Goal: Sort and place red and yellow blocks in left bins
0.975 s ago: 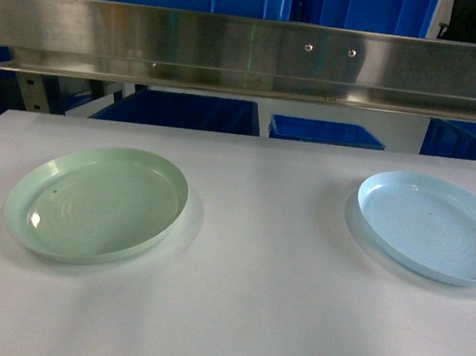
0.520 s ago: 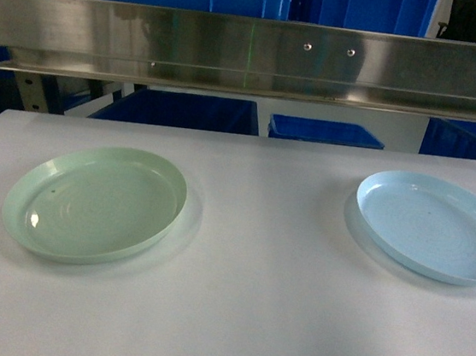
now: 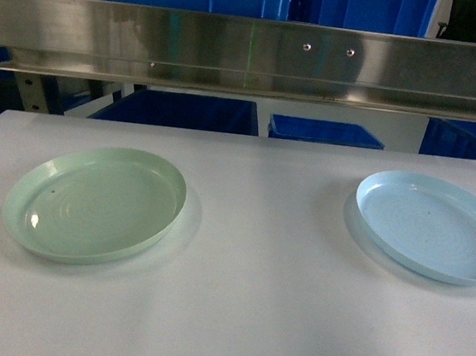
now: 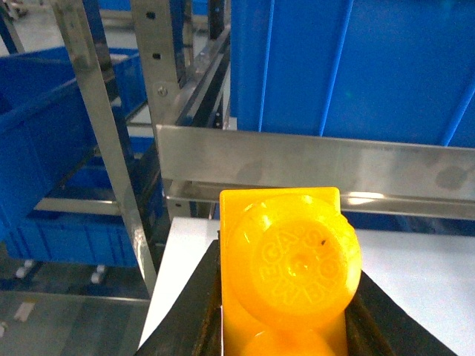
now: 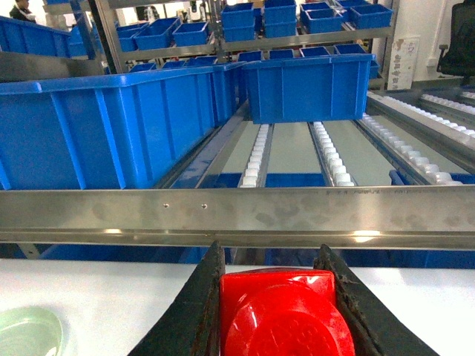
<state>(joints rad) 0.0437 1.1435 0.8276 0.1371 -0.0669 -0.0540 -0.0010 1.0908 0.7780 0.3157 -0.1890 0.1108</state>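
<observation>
Blocks only in wrist views: left pincer (image 4: 286, 315) pinching yellow block (image 4: 286, 259), right pincer (image 5: 276, 311) pinching red block (image 5: 278, 311).

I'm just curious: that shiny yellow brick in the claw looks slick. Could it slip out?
Possibly. The yellow brick looks glossy and hard, so it may be slippery. Still, the left gripper's dark fingers flank both flat sides, which probably steadies it. It looks stiff, not squashy.

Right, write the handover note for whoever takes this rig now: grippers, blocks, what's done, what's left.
Left gripper: shut on the yellow block.
Right gripper: shut on the red block.
Both arms are out of the head view, held back from the steel rail.
Green plate and blue plate sit bare on the table.
Done: both blocks picked.
Left: placing both; neither is in a bin yet.
</observation>
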